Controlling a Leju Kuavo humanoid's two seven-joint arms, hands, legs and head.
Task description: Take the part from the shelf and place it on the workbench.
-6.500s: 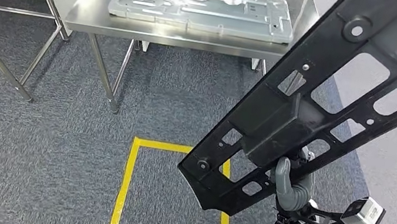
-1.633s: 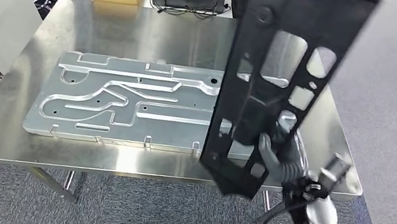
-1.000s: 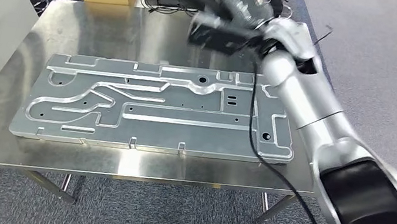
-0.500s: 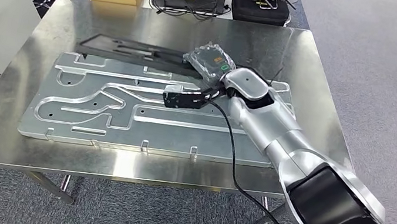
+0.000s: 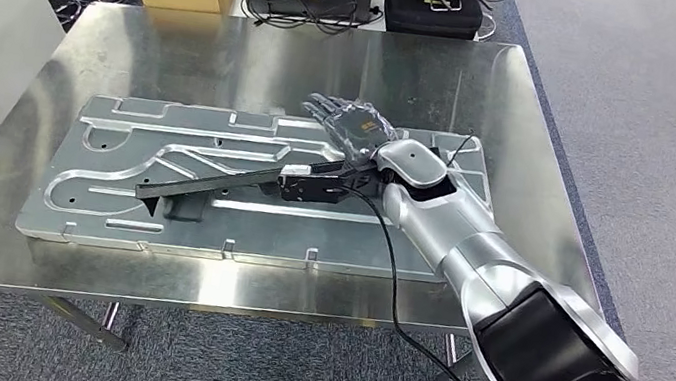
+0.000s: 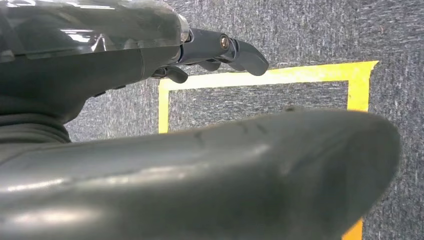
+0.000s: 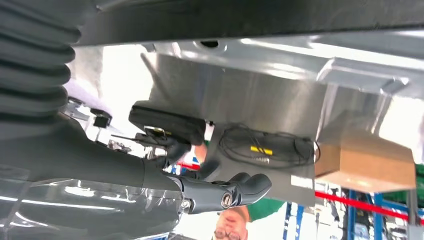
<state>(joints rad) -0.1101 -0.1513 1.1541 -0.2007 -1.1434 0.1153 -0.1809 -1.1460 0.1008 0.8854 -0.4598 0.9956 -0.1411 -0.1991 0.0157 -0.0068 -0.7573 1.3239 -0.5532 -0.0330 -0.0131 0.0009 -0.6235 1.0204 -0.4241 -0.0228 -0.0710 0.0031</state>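
Since half a second ago the black part (image 5: 214, 182) has swung from the far edge of the metal plate (image 5: 89, 204) to lie slantwise across its middle. I note the workbench (image 5: 233, 54) carries both, so placement looks nearly done. My right hand (image 5: 349, 123) sits over the part's near end; it is open, not gripping. My left hand (image 6: 210, 50) hangs over the floor, fingers open and extended, holding nothing.
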